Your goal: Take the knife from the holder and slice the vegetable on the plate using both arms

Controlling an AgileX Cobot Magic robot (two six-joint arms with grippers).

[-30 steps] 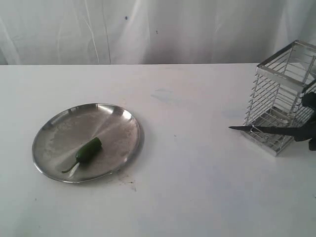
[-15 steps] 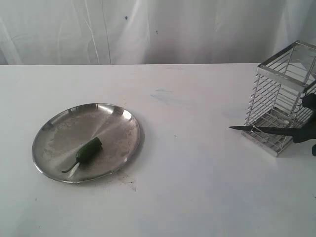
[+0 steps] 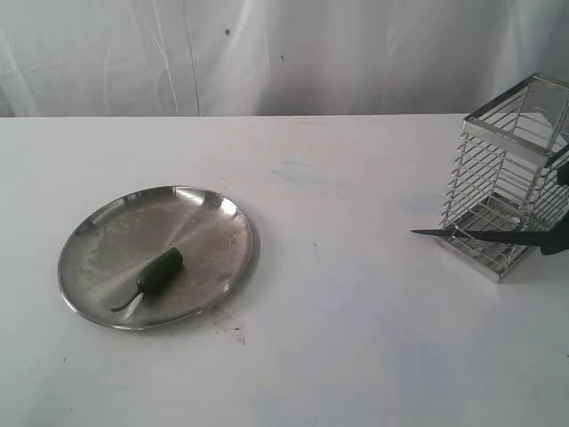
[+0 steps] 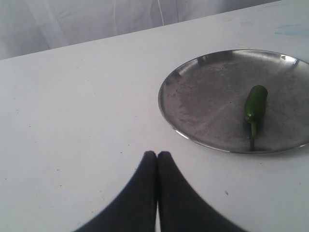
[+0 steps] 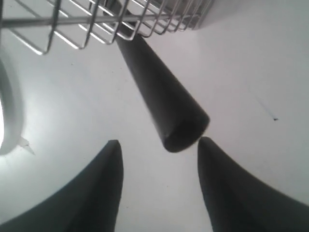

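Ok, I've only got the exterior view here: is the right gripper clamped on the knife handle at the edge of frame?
Observer: No. In the right wrist view the right gripper is open. The butt of the knife sits between its fingertips, with a clear gap on one side.
Operator: And the left gripper? I can't see it at all.
Observer: The left gripper is shut, out over the table beside the plate.

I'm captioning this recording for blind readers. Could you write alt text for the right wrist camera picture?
A black knife handle sticks out from a wire holder, its blunt end lying between the two dark fingers of the open gripper. A white table lies beneath.
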